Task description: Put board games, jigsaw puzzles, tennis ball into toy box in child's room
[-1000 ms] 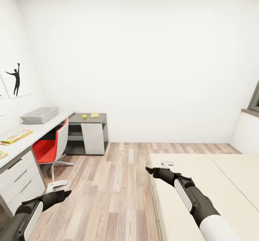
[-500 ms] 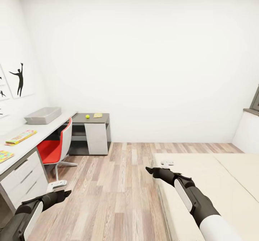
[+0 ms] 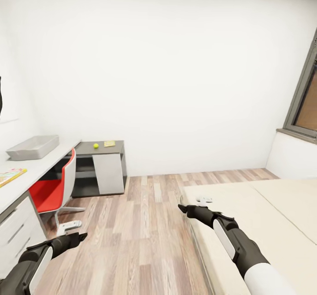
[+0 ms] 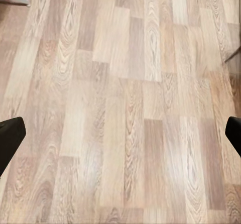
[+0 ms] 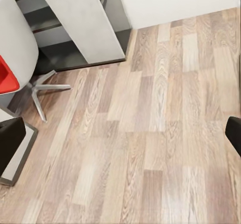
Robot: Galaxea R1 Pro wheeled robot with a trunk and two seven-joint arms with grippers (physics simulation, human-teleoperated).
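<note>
Pale wood-plank floor lies under both empty jaws, spread apart; yellow tennis ball on grey desk.

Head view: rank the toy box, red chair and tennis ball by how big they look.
1. Red chair, largest, though nearer the camera.
2. Toy box.
3. Tennis ball, smallest and farthest.

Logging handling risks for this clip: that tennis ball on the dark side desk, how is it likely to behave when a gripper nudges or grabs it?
The tennis ball is round and sits free on the flat desk top, so a nudge would probably send it rolling, perhaps off the edge. It looks small, likely light. Its curved surface may slip out unless the fingers close squarely across its middle.
</note>
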